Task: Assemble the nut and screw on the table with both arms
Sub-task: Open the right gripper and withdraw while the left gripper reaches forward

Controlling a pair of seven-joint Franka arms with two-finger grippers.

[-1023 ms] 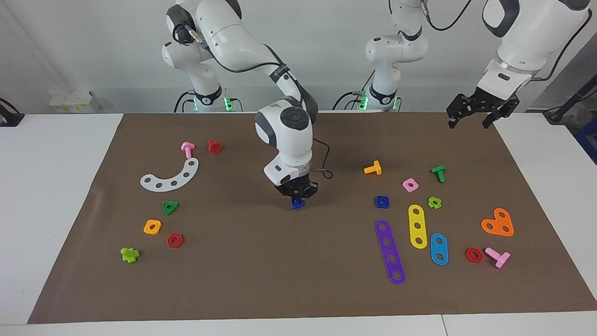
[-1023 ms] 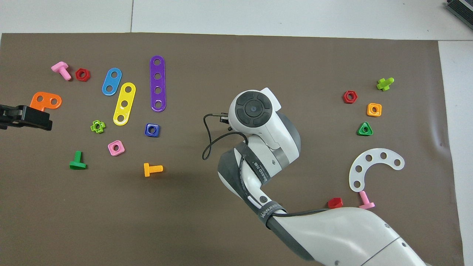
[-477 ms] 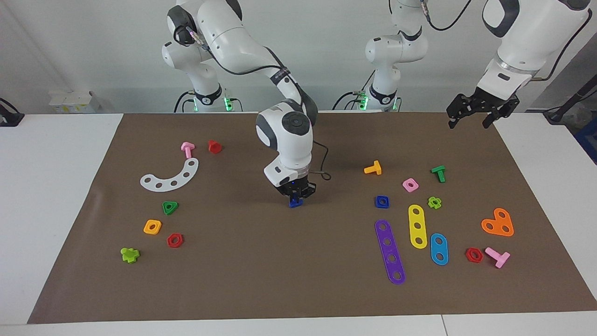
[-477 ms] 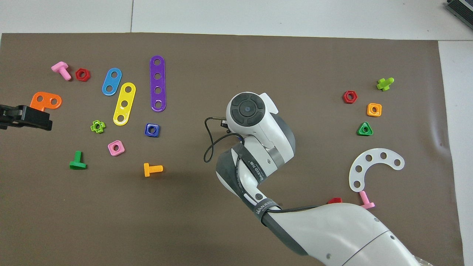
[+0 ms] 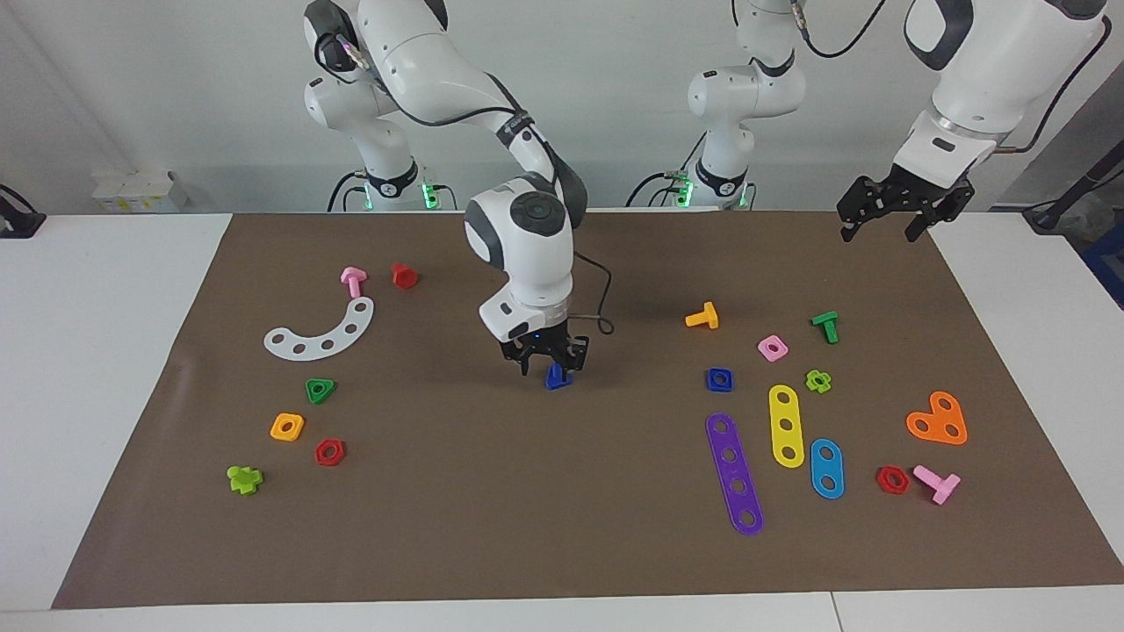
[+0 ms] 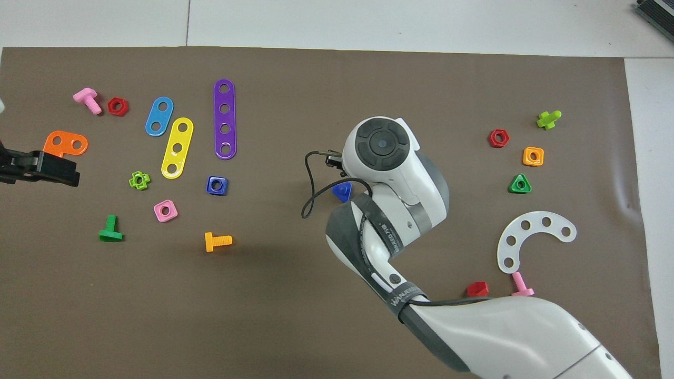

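The dark blue screw (image 5: 556,377) (image 6: 343,191) rests on the brown mat (image 5: 562,527) near the table's middle. My right gripper (image 5: 549,358) hangs just over it, open, holding nothing; in the overhead view the wrist hides its fingers. The dark blue nut (image 5: 719,379) (image 6: 217,185) lies flat on the mat, beside the screw toward the left arm's end. My left gripper (image 5: 882,224) (image 6: 63,173) waits open and empty, raised over the mat's edge at the left arm's end.
Around the nut lie a pink square nut (image 5: 773,348), an orange bolt (image 5: 702,317), a green bolt (image 5: 825,326) and purple (image 5: 734,474), yellow (image 5: 786,426) and blue (image 5: 826,469) strips. A white curved plate (image 5: 323,331) and a green triangular nut (image 5: 320,391) lie toward the right arm's end.
My right gripper has opened and let go of the screw, which now sits on the mat. The gripper has lifted slightly and shifted toward the right arm's end. The left arm has barely moved.
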